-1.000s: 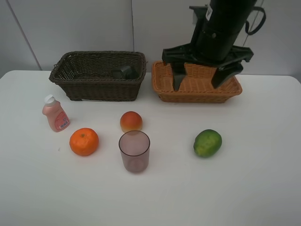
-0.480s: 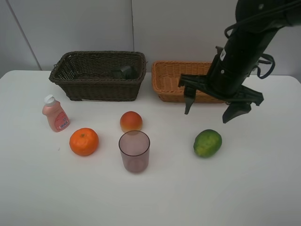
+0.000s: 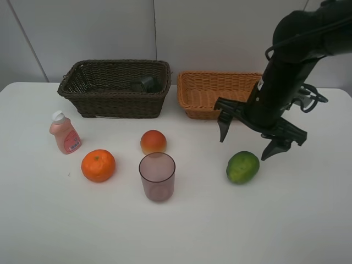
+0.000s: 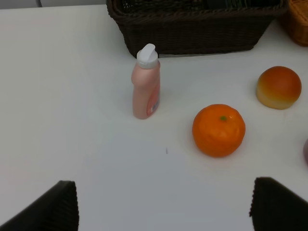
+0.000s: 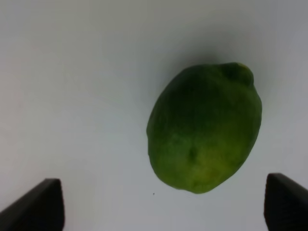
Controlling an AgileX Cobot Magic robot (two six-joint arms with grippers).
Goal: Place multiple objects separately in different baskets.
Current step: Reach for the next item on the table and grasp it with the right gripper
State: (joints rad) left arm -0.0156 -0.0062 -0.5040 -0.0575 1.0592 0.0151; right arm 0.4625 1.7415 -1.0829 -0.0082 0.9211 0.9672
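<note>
Right jaws wide open, empty, a tip either side of the green fruit [image 5: 204,127], above it.

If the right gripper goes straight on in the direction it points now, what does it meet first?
Probably the green oval fruit on the white table: the wrist view shows it ahead, between the open fingers of the right gripper. Depth is unclear.

I see pink bottle [image 3: 65,133], orange [image 3: 98,165], bread bun, cup [image 3: 157,176] and green fruit [image 3: 242,166] apart on the tabletop [image 3: 302,220], dark grey blocky object [image 3: 146,84] inside the dark basket [image 3: 118,104], tan basket [image 3: 198,113] alongside.
</note>
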